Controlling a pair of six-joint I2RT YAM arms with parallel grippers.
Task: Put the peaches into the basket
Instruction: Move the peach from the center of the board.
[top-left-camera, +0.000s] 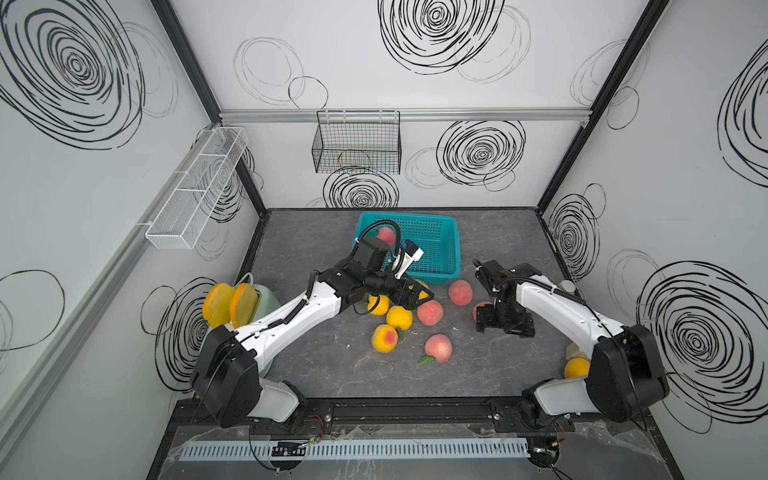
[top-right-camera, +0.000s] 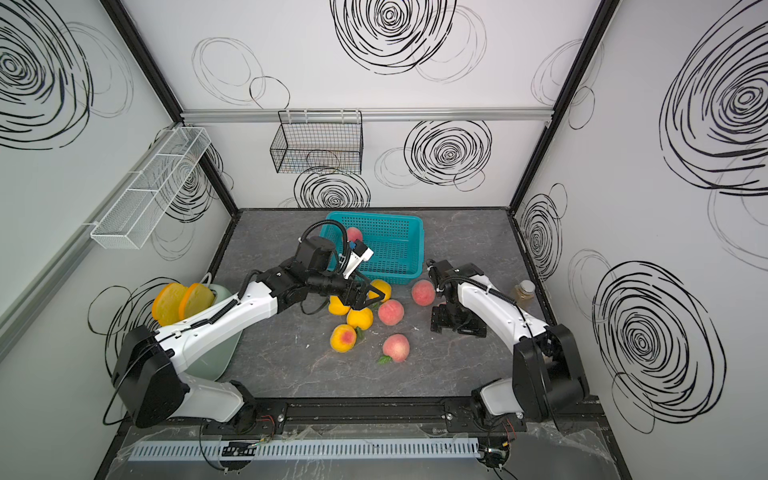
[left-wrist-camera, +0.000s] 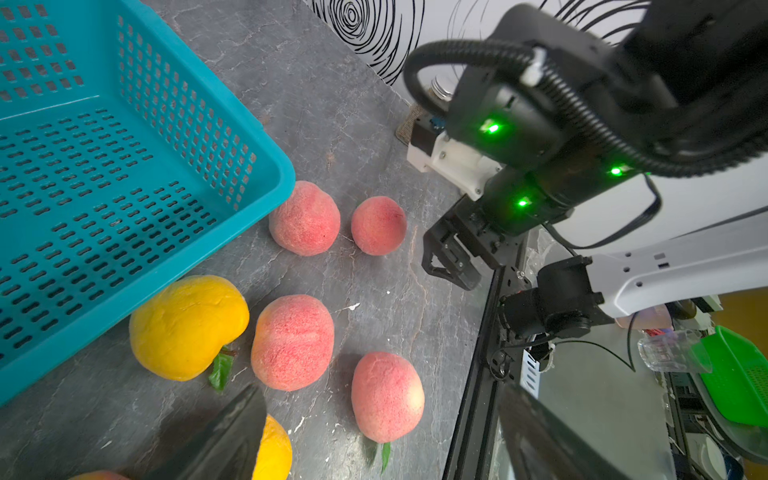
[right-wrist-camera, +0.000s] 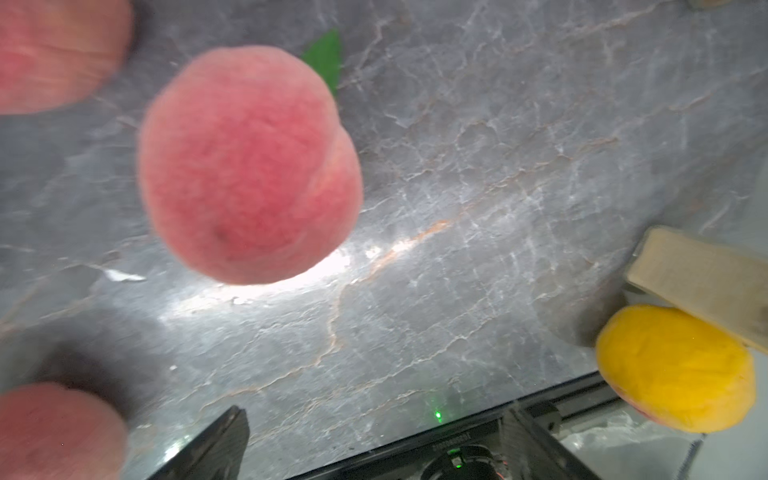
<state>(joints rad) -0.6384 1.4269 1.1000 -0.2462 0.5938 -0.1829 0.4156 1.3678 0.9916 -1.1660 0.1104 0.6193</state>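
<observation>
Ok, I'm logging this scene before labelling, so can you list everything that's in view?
Pink peaches: five, pink-red; one in the basket, four on the table.
Yellow peaches: five, yellow-orange; four in front of the basket, one at the table's front right corner.
Basket: one, teal; rear middle of the table.
Wire basket: one, black; hung on the back wall.
Mesh rack: one, white; on the left wall.
Bread slices: two, yellow; upright in a pale green holder, left table edge.
Jar: one, clear with a metal lid; right table edge.
Table: one, grey marble.
Left gripper: one, black; open above the yellow peaches.
Right gripper: one, black; open, beside a pink peach.
</observation>
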